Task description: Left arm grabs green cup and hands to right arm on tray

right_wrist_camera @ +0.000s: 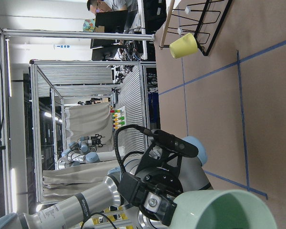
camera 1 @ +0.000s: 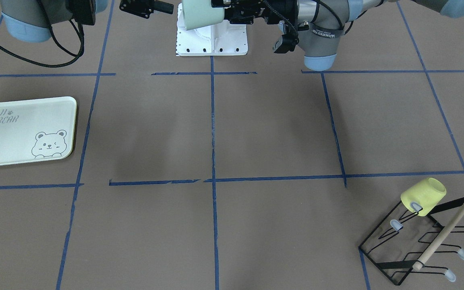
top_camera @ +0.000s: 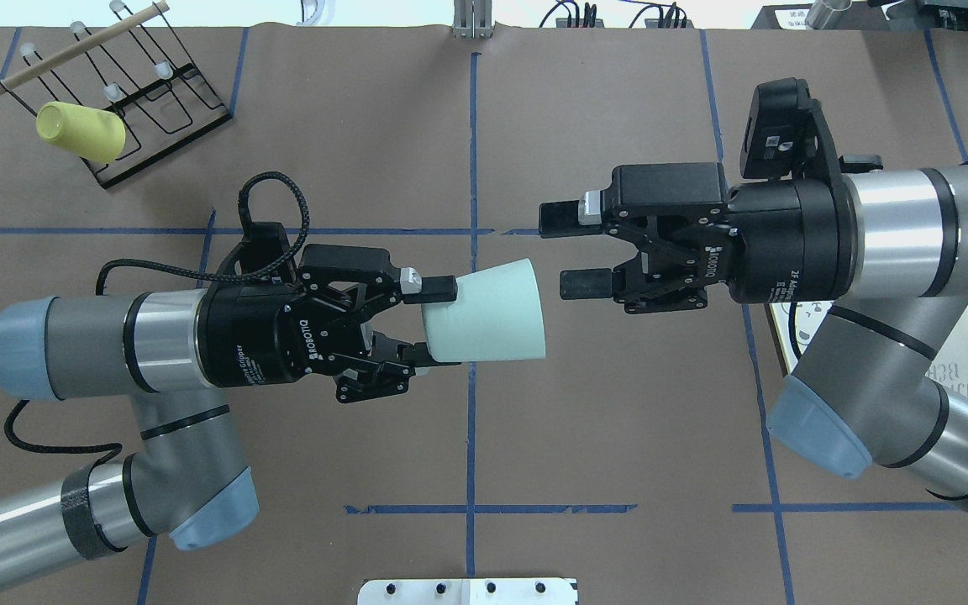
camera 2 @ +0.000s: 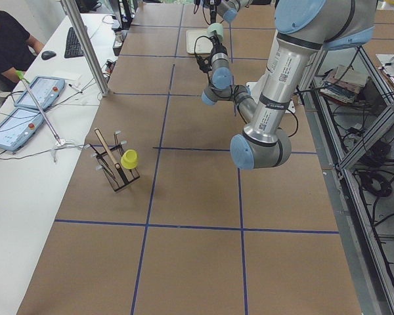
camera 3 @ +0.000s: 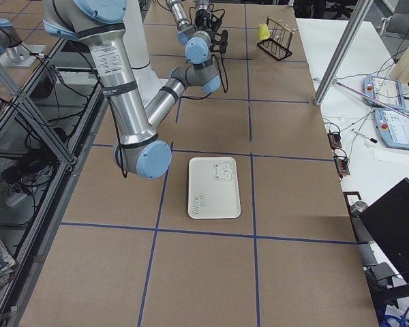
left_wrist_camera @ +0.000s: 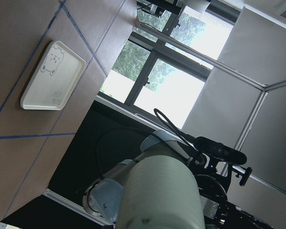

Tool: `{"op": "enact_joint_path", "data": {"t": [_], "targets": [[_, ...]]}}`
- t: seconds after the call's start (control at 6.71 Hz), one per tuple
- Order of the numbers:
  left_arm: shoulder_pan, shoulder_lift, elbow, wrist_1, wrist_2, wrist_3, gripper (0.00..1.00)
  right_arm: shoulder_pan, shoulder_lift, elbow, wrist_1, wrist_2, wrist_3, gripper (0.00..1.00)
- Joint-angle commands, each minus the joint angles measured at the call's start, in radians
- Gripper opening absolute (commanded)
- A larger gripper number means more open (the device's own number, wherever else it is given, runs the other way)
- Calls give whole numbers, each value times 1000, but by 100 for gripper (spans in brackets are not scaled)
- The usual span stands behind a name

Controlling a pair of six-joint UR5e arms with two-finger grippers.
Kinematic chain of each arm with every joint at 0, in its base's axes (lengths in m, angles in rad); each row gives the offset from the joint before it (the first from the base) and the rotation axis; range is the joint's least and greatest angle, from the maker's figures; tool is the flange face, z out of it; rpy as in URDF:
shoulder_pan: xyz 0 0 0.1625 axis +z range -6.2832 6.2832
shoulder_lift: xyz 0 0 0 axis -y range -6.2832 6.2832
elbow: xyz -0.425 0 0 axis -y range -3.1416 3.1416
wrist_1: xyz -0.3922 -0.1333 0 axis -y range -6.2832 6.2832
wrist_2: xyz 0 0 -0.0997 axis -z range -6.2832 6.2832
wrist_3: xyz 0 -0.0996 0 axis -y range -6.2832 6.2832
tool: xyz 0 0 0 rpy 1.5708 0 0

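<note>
Mid-frame in overhead view, left gripper (top_camera: pixel 432 323) is clamped on base end of green cup (top_camera: pixel 492 311), held sideways above table (top_camera: pixel 618 437) w/ mouth toward right gripper (top_camera: pixel 566 252). Right jaws fully spread, empty, just short of rim. Bear-print tray (camera 1: pixel 14 141) sits at left edge, front-facing view, well apart.

A yellow cup (camera 1: pixel 423 196) sits tilted on a black wire rack (camera 1: pixel 443 232)

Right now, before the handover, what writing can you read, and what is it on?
"TAIJI BEAR": on the tray.
"ROBOTIQ": on the black body behind the jaws, on the left arm and the right arm.
Print on the arms' grey tubes: too small to read.
</note>
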Motion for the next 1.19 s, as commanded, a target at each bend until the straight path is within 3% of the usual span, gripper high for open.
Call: {"op": "enact_joint_path", "data": {"t": [0.0, 0.3, 0.6, 0.74, 1.04], "targets": [[10, -6, -1, -4, 3, 1, 0, -16, 2, -1, 1, 1, 0, 99], [18, -6, 2, -4, 23, 3, 1, -40, 2, 2, 1, 3, 3, 98], [29, -21, 2, -2, 34, 3, 1, -50, 4, 2, 1, 0, 0, 88], [44, -20, 2, -2, 40, 3, 3, -50, 4, 2, 1, 0, 1, 69], [43, -20, 2, -2, 40, 4, 11, -53, 2, 2, 3, 1, 1, 16]]}}
